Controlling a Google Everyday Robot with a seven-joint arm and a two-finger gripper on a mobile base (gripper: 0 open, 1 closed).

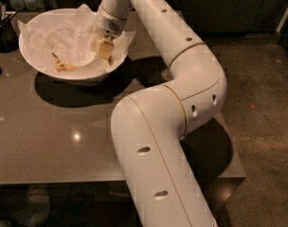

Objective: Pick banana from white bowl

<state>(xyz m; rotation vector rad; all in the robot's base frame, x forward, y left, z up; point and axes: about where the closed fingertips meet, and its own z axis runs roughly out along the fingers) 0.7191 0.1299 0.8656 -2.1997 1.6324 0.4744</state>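
My gripper [104, 49] sits inside the white bowl [23, 51], low against its near-arm wall. Open or closed: partly open. It holds no banana. The banana [64, 65] lies on the paper [63, 32], near, leftward in camera view, apart, long axis pointing roughly toward the gripper. Next move, I judge: open wider.

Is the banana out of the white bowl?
No, the banana lies in the white bowl, apart from the gripper inside it.

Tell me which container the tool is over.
The white bowl: the tool hangs near its banana. The dark utensil holder stands apart.
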